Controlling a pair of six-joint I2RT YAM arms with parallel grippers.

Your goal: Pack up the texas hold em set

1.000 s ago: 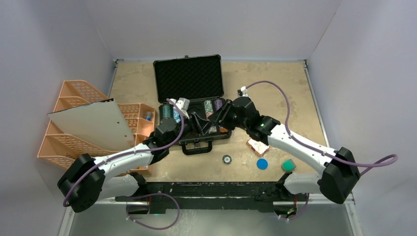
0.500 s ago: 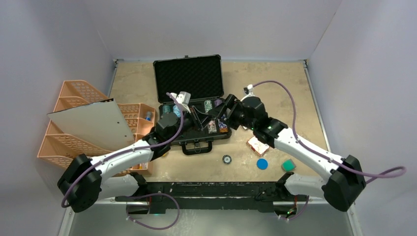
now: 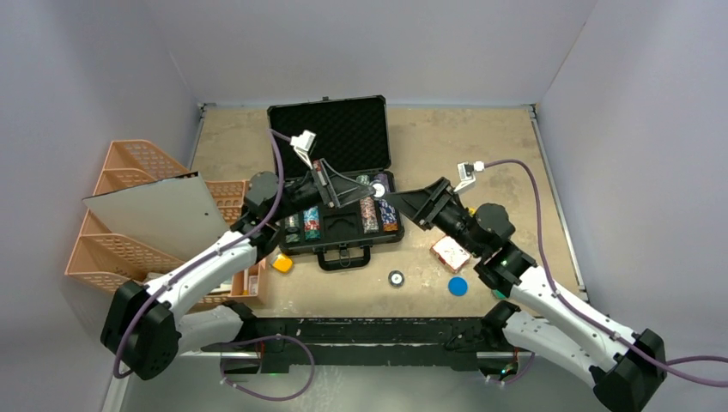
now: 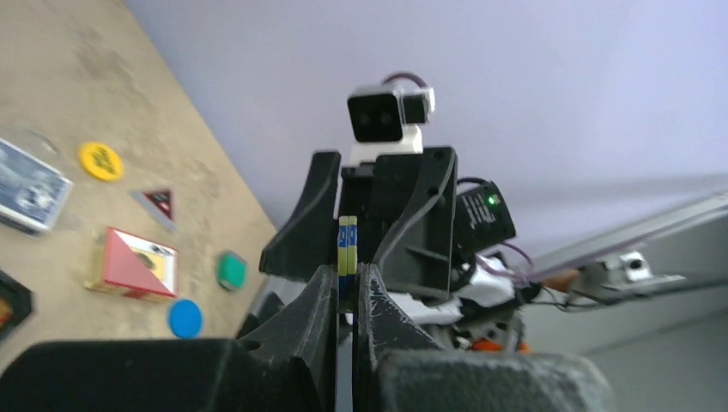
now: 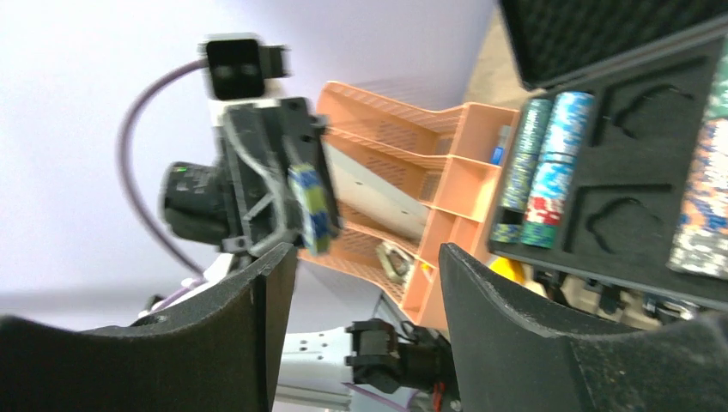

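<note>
The black briefcase lies open at mid table, its foam base holding chip stacks. My left gripper hovers over the base. In the left wrist view my left gripper is shut on two blue-and-yellow poker chips, held edge-on. My right gripper is open and empty, facing the left one from the right. In the right wrist view my right gripper looks at those chips and the stacks in the case. A red card deck lies right of the case; a blue deck also shows.
Orange mesh trays stand at the left with a grey board on them. A yellow block lies by the case's front left. A small round button and a blue disc lie in front. A green block is near them.
Both arms have lifted off the case. My left gripper rose almost straight up with the chips. My right arm drew back to the right, its jaws now open.
</note>
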